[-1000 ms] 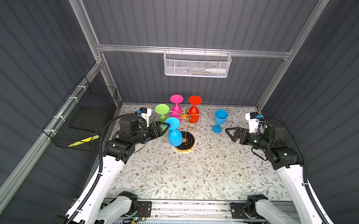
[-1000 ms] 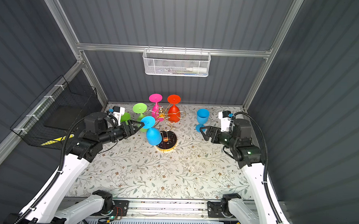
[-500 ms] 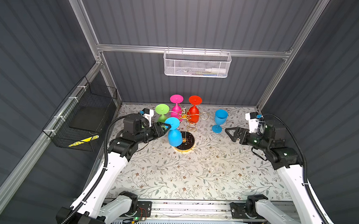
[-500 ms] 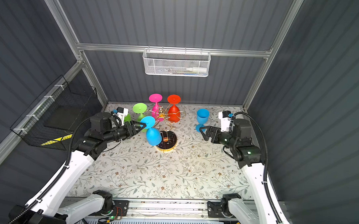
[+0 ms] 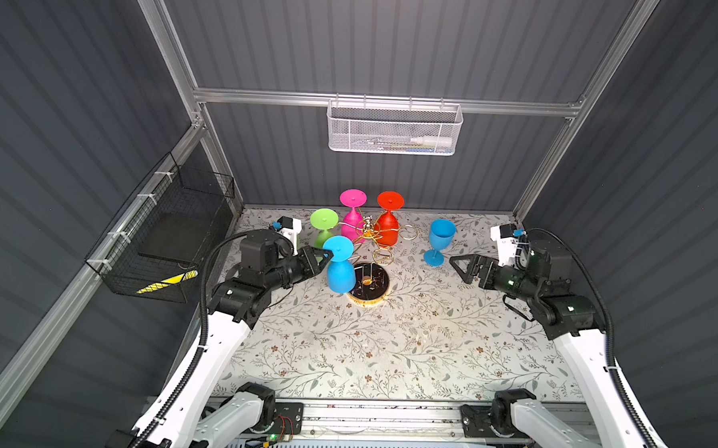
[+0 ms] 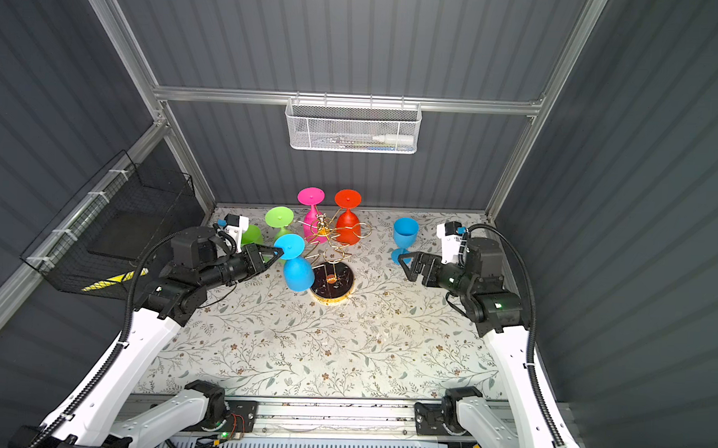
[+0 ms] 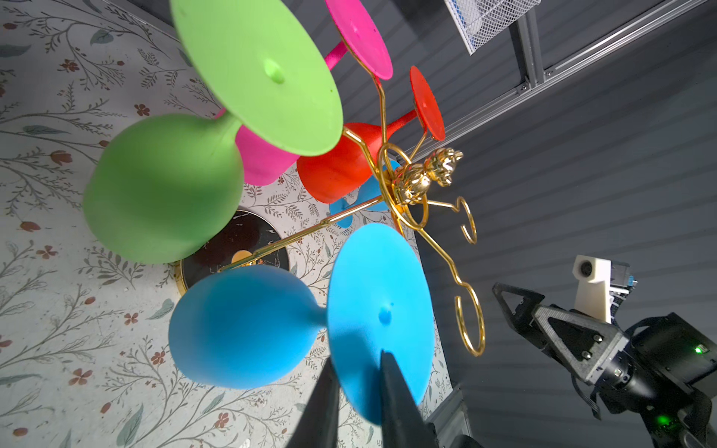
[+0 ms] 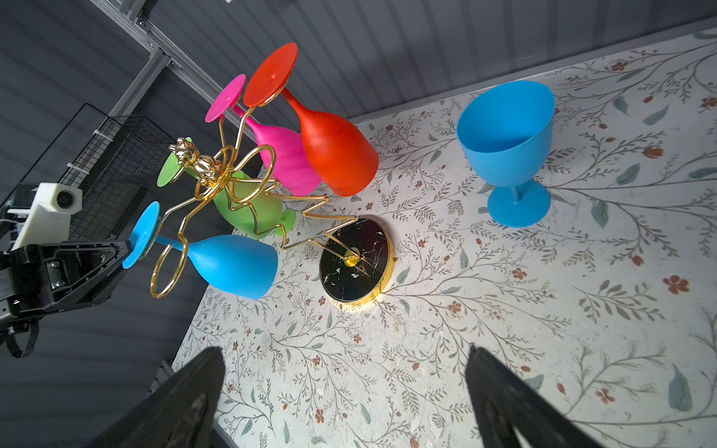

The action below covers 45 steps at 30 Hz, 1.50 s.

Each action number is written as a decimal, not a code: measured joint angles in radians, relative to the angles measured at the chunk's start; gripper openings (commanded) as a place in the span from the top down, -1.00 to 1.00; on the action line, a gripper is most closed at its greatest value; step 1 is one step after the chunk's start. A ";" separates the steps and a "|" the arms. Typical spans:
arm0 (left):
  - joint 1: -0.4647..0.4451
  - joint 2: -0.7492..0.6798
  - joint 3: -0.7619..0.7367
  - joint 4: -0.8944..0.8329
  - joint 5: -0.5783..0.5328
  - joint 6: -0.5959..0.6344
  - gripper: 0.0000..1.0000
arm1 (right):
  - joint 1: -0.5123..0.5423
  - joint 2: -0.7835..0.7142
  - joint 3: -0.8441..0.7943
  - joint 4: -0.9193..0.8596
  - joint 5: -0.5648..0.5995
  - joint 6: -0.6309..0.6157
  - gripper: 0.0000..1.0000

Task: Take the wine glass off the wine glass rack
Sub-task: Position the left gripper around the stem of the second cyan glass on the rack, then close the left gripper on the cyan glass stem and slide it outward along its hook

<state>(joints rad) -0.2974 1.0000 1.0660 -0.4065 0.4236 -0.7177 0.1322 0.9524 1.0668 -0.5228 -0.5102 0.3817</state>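
The gold wire wine glass rack (image 5: pixel 367 229) (image 8: pixel 205 166) stands on its round black base (image 5: pixel 367 280) at the back middle of the table. A blue wine glass (image 5: pixel 340 274) (image 6: pixel 298 274) hangs upside down from the rack's near-left arm. My left gripper (image 5: pixel 326 255) (image 7: pixel 357 358) is closing on the edge of the blue wine glass's round foot (image 7: pixel 380 310), one finger on each face. Green (image 5: pixel 324 219), pink (image 5: pixel 353 197) and red (image 5: pixel 390 200) glasses hang behind it. My right gripper (image 5: pixel 461 265) (image 8: pixel 344 349) hovers open and empty to the right.
A second blue glass (image 5: pixel 441 237) (image 8: pixel 506 143) stands upright on the floral table, between the rack and my right gripper. A white mesh basket (image 5: pixel 392 128) hangs on the back wall. A black wire basket (image 5: pixel 169 233) hangs on the left wall.
My left gripper has stayed at the hanging blue glass and its jaws have nearly closed on the foot's edge. The right arm has stayed in place.
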 measured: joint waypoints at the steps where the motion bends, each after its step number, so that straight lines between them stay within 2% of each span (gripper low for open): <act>1: 0.000 -0.003 0.001 0.000 -0.002 -0.001 0.74 | 0.000 0.000 0.000 0.000 0.000 0.000 -0.98; 14: 0.000 -0.045 0.014 0.003 -0.005 -0.047 0.99 | 0.000 0.000 -0.001 0.002 -0.008 0.001 -0.98; 27: 0.000 -0.053 -0.003 0.091 0.055 -0.167 1.00 | 0.000 0.000 -0.001 0.003 -0.018 0.004 -0.98; 45: 0.000 0.029 0.006 0.098 0.119 -0.177 1.00 | 0.000 -0.011 -0.001 0.003 -0.018 0.004 -0.98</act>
<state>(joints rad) -0.2974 1.0290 1.0725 -0.3084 0.5423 -0.8951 0.1322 0.9413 1.0660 -0.5201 -0.5285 0.3855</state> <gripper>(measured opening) 0.058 0.989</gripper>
